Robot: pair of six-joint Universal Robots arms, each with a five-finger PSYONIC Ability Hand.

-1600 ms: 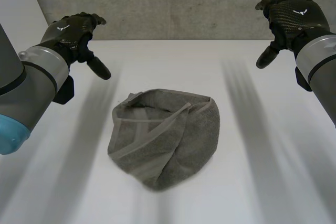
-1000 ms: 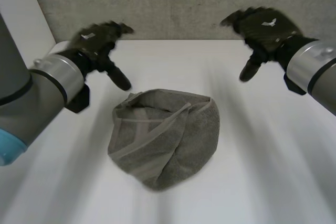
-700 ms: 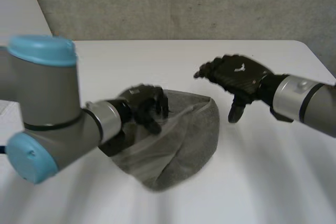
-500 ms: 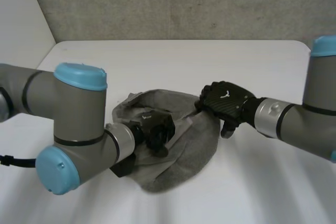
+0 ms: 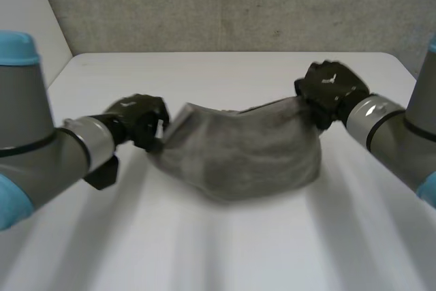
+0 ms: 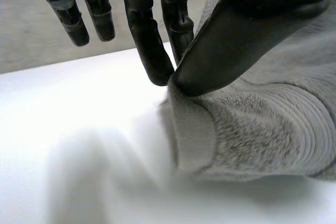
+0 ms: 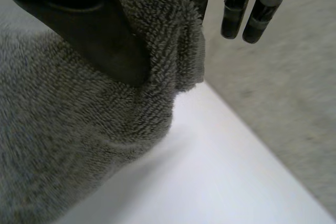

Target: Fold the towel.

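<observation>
Left hand pinches one end of the towel at centre left, right hand the other at upper right — its long axis runs straight between them.

left hand, right hand now pinching stretched towel

head: high, behind, facing down | wrists: close-up | shared: towel

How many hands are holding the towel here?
2. The left hand pinches the towel at its left end; the right hand pinches its right end.
</observation>
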